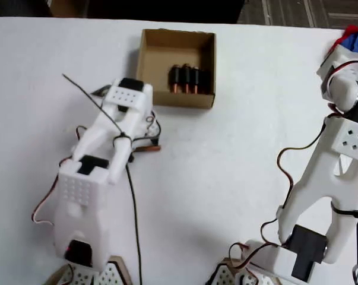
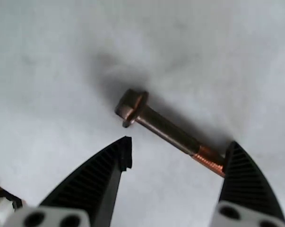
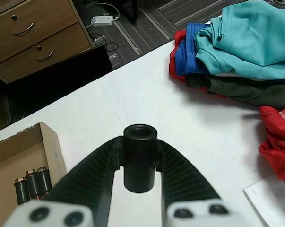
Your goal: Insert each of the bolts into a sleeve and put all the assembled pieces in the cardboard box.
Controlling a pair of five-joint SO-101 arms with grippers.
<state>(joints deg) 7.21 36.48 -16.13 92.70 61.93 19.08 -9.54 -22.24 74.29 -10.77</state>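
A copper bolt (image 2: 168, 130) lies on the white table between the open fingers of my left gripper (image 2: 177, 158); one fingertip (image 2: 234, 156) touches its threaded end. From above, the bolt's tip (image 1: 152, 148) pokes out beside the left arm. My right gripper (image 3: 140, 163) is shut on a black sleeve (image 3: 140, 156), held upright with its bore facing up. The right arm (image 1: 345, 142) stands at the table's right side. The cardboard box (image 1: 149, 71) sits at the back middle, with three assembled pieces (image 1: 185, 79) in it, also seen as pieces (image 3: 31, 183) in the right wrist view.
Folded clothes (image 3: 241, 47) in teal, blue, red and dark green lie at the table's far right corner. A thin black wire (image 1: 86, 95) crosses the left arm. A wooden drawer unit (image 3: 33, 33) stands on the floor beyond the table.
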